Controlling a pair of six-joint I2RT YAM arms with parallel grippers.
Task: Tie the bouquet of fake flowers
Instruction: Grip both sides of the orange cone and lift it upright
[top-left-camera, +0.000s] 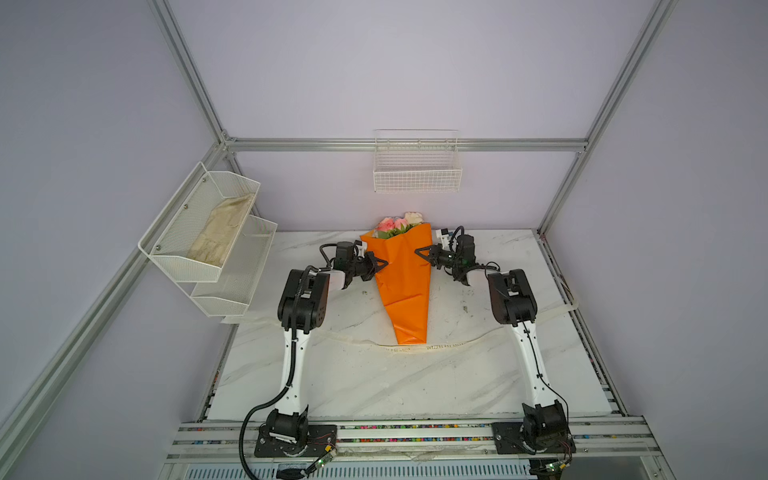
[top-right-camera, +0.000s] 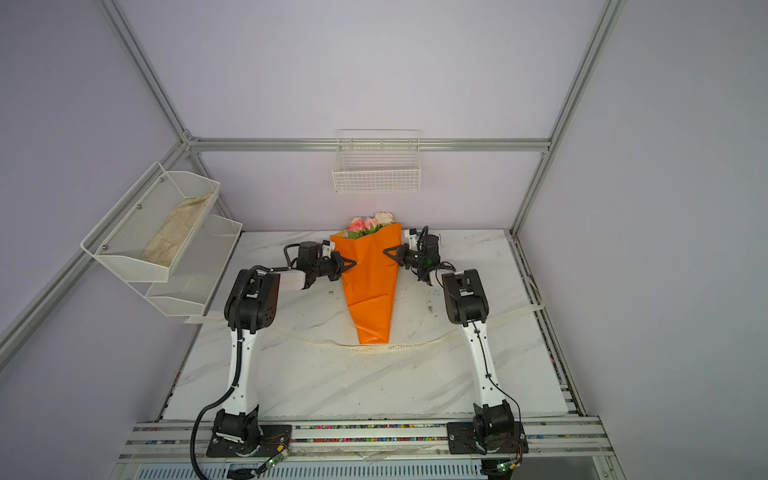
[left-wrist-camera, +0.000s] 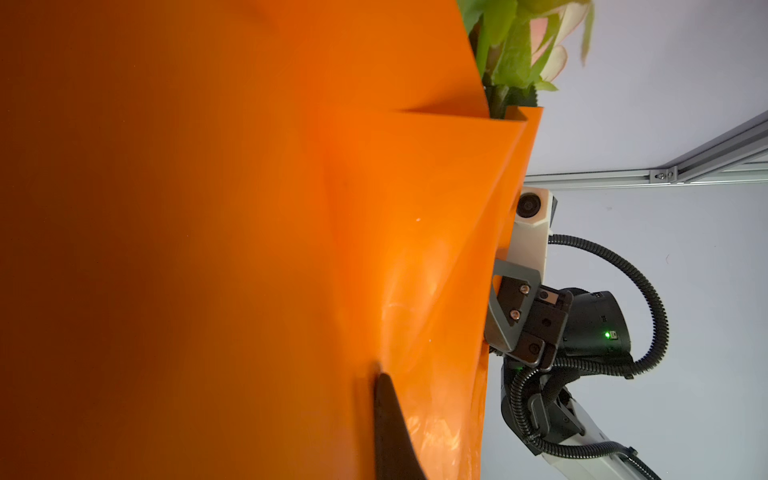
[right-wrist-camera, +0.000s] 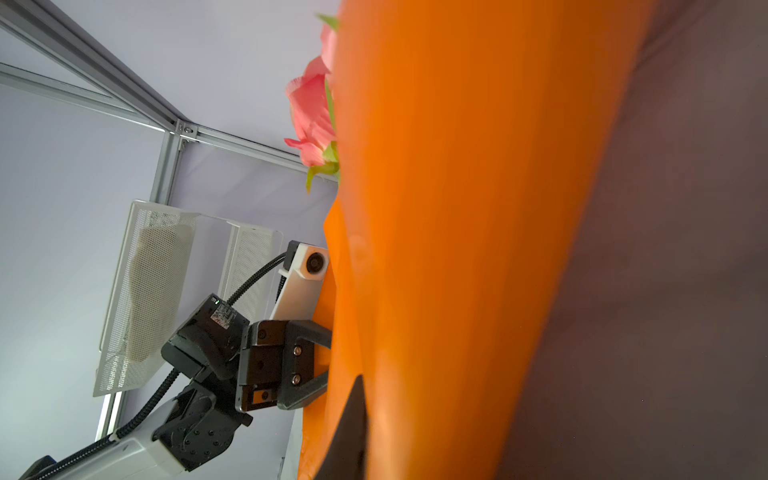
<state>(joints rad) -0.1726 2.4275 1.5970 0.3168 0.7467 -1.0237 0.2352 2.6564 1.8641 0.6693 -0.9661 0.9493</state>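
Seeing a pale cloth (top-left-camera: 220, 237) in the upper shelf bin (top-left-camera: 183, 216), I have the bouquet (top-left-camera: 401, 282) lying on the tabletop (top-left-camera: 374, 386) between left gripper (top-left-camera: 384, 262) and right gripper (top-left-camera: 417, 251), both pinched shut on its edges.

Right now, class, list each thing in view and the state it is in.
bouquet: wrapped in orange paper, lying flat, untied
ribbon: lying loose by the bouquet's narrow end
left gripper: shut on the bouquet's wrap edge
right gripper: shut on the opposite wrap edge
basket: hanging, looks empty
shelf: cloth lying in its upper tier
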